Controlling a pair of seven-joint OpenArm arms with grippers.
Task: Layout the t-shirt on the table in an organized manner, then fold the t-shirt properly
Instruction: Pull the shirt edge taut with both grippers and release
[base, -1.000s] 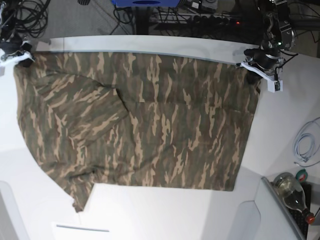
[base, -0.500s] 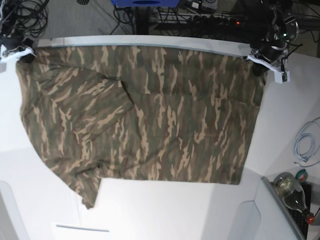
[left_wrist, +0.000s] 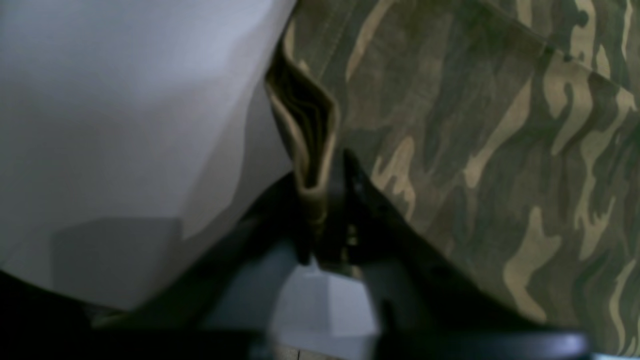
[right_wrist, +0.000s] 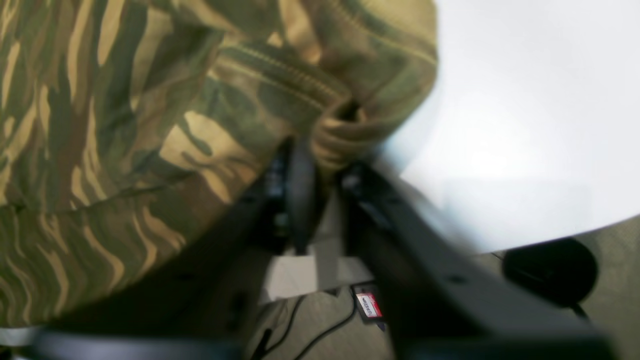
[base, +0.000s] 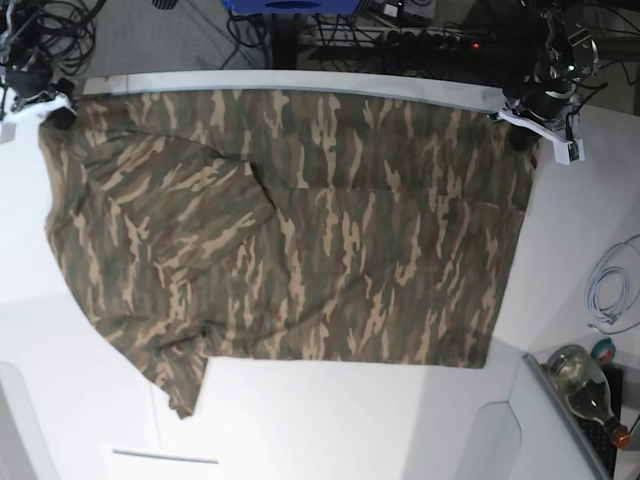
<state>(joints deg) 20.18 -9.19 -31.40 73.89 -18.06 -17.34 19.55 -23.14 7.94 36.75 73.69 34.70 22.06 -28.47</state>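
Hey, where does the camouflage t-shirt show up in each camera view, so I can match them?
Base view: the t-shirt lies spread across the white table, filling the middle.
Left wrist view: it fills the right side, a folded edge between the left gripper fingers.
Right wrist view: it fills the left and top, bunched at the right gripper.
Shared landmark: the white table.

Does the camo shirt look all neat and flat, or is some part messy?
Not quite neat. The t-shirt lies mostly flat on the table, but on the base view's left a sleeve is folded over the body, leaving a diagonal crease, and a corner sticks out past the straight bottom edge.
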